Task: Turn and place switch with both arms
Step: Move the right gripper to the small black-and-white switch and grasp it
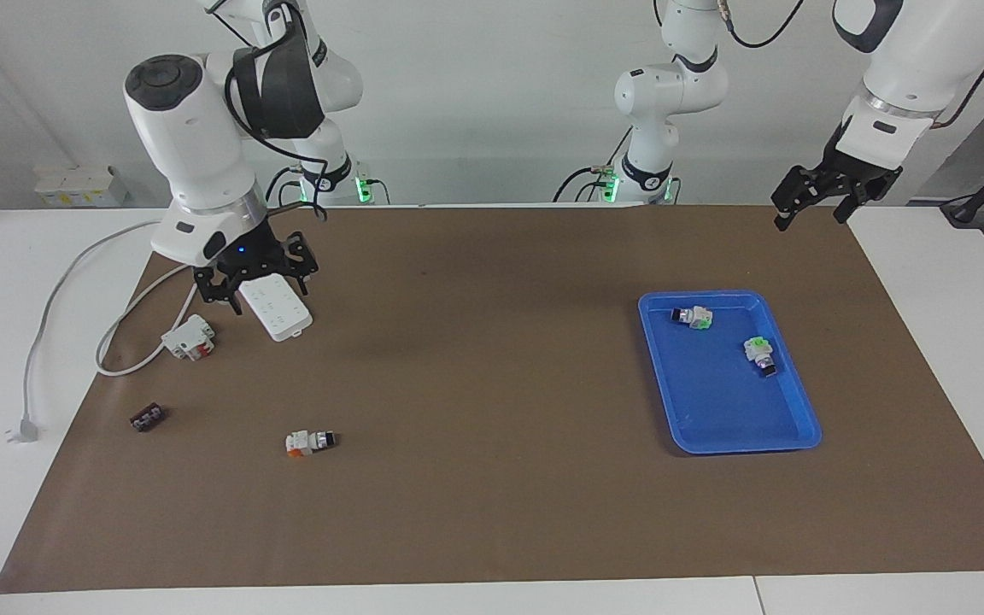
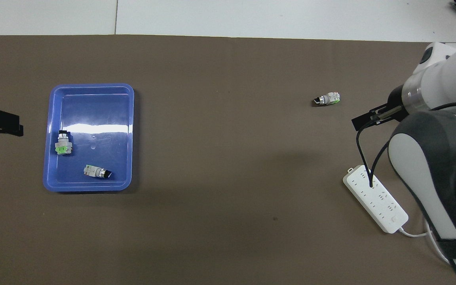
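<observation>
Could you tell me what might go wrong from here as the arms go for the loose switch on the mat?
1. The right gripper, open, hangs between the power strip and the loose switch; coming down there, it could snag them.
2. The breaker block and a small black part lie near the switch, so a wrong pick is possible.
3. The tray holds two similar green-ended switches; placing could knock them. The left gripper waits, open.

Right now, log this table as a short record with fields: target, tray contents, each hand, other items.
target: orange-ended switch, lying on the brown mat, untouched
tray: blue tray holds two green-ended switches
right hand: open, empty, over the mat between the power strip and the switch
left hand: open, empty, waiting above the mat's edge
other: breaker block, small black part
</observation>
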Robot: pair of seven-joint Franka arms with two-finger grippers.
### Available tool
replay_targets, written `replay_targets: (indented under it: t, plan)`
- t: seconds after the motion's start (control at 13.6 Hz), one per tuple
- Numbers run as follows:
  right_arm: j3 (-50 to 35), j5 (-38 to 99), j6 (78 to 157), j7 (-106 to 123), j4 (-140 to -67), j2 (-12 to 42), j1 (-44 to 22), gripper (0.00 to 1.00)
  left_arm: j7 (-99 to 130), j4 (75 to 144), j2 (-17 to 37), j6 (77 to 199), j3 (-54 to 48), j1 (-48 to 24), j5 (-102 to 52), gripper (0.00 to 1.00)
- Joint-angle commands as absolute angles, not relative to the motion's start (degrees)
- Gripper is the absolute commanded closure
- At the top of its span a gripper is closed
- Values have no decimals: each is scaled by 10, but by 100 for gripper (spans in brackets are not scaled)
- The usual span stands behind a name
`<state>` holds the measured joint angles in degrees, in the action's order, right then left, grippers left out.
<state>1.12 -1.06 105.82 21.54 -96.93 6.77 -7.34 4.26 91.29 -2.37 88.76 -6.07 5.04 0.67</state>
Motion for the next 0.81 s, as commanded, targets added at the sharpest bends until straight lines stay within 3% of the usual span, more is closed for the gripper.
replay_targets:
  t: [0.0,0.29,0.74]
  plan:
    - [8,-4,1090,376,-969,103,-68,0,41,928,-38,889,-63,54,15,0]
    - [8,-4,1162,618,-967,155,-68,0,41,929,-38,889,-63,54,15,0]
    - [8,-1,1194,841,-964,191,-57,0,42,929,-38,888,-63,51,15,0]
